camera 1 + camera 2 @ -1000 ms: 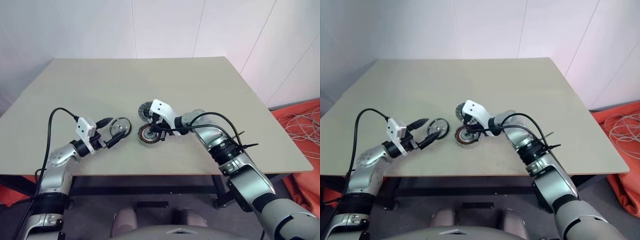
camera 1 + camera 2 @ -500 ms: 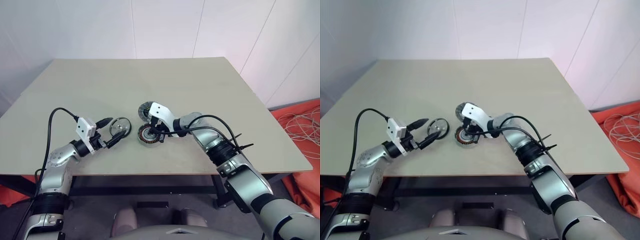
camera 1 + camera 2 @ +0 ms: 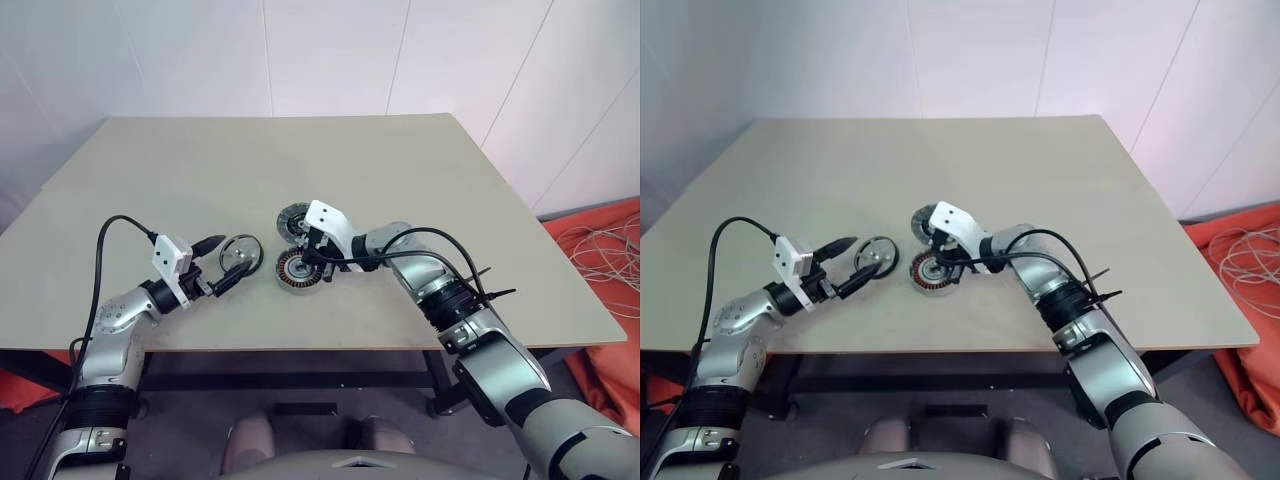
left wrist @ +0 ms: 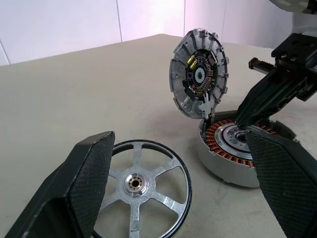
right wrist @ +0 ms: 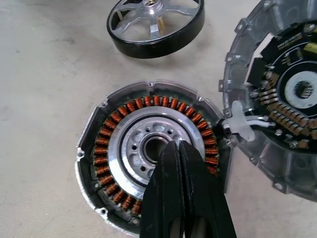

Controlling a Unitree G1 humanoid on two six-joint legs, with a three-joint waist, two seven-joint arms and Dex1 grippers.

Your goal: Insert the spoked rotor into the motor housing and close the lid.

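over the last second nothing has shifted: my left tool (image 4: 178, 188) stays wide open astride the spoked rotor (image 4: 138, 186) on the table (image 3: 200, 170), gripping nothing. my right tool (image 5: 177, 148), closed and empty, rests its tips at the motor housing (image 5: 153, 161) centre; the lid (image 4: 198, 79) stands tilted against it, so insertion has not started.

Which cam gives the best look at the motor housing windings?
Right wrist view: it looks straight down into the motor housing, showing the full coppery winding ring around the silver centre, with the shut right tool over the middle. Left wrist view shows it side-on, partly hidden. The eye views show it small beside the raised lid.
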